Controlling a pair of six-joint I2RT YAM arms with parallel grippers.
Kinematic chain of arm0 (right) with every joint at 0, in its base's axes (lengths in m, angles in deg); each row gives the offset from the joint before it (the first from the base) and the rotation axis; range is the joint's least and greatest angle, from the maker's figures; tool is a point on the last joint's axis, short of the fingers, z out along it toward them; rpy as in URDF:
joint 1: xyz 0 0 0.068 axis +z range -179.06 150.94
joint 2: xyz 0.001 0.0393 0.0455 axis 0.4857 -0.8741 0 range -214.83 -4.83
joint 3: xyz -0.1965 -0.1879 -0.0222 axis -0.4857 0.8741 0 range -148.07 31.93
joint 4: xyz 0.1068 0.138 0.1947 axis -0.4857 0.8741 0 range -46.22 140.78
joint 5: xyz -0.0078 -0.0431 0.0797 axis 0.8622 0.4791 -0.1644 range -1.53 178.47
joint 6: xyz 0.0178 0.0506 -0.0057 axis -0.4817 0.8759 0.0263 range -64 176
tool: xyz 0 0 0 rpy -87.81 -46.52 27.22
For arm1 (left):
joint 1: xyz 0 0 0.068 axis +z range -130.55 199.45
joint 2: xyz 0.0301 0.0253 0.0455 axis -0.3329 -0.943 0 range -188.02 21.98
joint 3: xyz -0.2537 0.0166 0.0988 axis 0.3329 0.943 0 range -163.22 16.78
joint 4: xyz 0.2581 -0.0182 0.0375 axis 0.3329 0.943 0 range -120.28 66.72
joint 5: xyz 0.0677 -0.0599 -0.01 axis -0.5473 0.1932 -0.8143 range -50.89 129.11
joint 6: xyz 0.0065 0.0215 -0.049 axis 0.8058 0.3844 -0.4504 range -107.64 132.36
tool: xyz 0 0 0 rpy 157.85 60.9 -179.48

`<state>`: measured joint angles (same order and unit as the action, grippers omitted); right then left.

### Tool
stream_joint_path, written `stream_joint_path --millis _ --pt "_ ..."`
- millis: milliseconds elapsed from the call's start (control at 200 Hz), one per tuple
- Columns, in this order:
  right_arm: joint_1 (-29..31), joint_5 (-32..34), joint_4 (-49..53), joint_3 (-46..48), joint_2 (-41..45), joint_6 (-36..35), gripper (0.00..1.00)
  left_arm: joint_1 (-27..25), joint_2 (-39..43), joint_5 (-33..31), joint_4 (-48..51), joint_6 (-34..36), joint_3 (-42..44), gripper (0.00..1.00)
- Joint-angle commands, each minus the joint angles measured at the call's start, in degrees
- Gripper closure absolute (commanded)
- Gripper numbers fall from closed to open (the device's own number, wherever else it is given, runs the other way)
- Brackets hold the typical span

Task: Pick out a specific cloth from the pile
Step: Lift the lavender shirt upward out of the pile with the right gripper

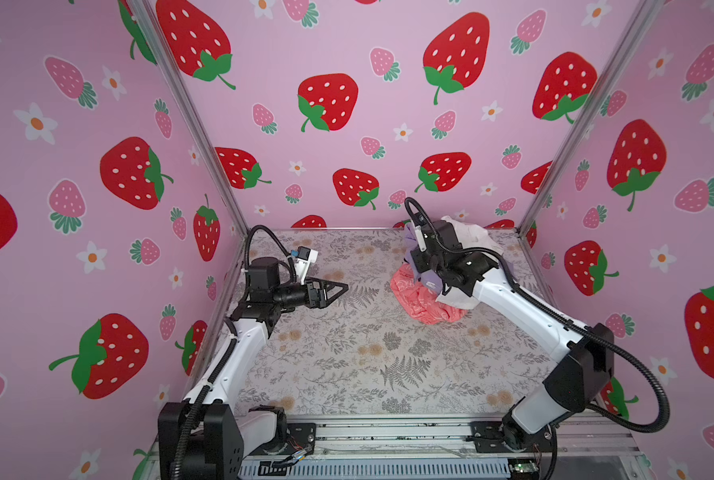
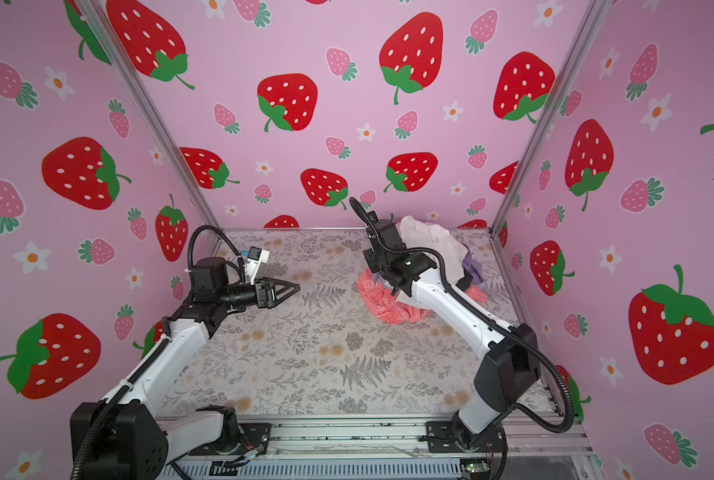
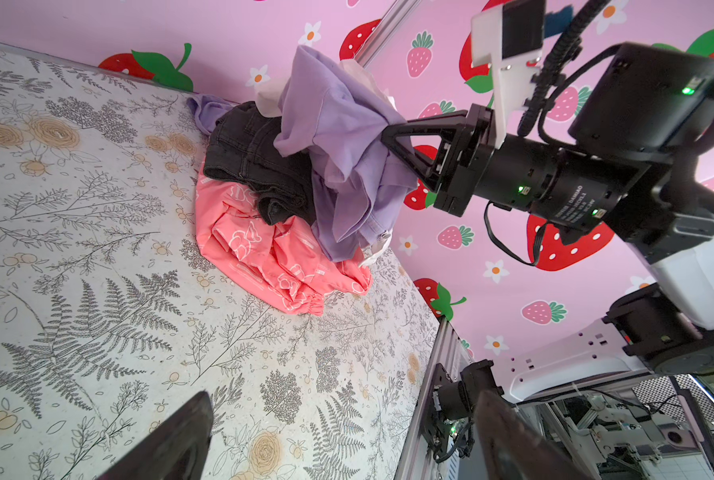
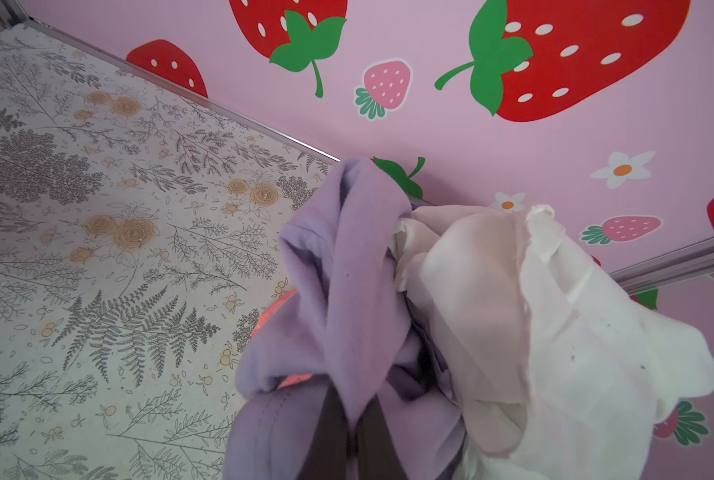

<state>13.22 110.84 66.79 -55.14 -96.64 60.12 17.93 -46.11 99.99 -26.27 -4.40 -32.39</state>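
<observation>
Cloth [image 3: 338, 137]: lavender, plain. It is on the pile [image 1: 422, 301], at the far right of the desk [image 1: 347, 353] near the back wall. One bunched fold is raised above the heap; the rest drapes down over the black cloth [image 3: 255, 153] and onto the coral-pink patterned cloth [image 3: 264, 249], which lies lowest and spreads toward the desk's middle. A further lavender edge shows on the desk behind the black cloth.

Right tool [image 3: 388, 139]: clenched on the raised lavender fold. In the right wrist view the fabric runs down between the two dark fingers [image 4: 326, 436].

White cloth [image 4: 554, 332]: bunched just beside the lavender fold, touching it, also standing high. I cannot tell whether it is pinched as well.

Left tool [image 1: 344, 286]: released, gripping nothing, jaws wide apart in its own wrist view. It hangs above bare desk on the left, well apart from the pile and pointing toward it.

Walls: pink strawberry print.
</observation>
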Motion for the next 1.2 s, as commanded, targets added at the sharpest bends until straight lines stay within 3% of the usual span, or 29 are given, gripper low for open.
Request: stream_joint_path --millis 0,1191 --pt "1.15 -1.82 -3.76 -2.58 2.55 -1.12 1.00 -0.36 0.95 0.82 -0.98 0.23 0.59 0.01" --pt "1.92 -7.01 -5.94 -11.58 -1.74 -5.08 1.00 -0.65 1.50 0.73 -1.02 0.73 0.92 0.01"
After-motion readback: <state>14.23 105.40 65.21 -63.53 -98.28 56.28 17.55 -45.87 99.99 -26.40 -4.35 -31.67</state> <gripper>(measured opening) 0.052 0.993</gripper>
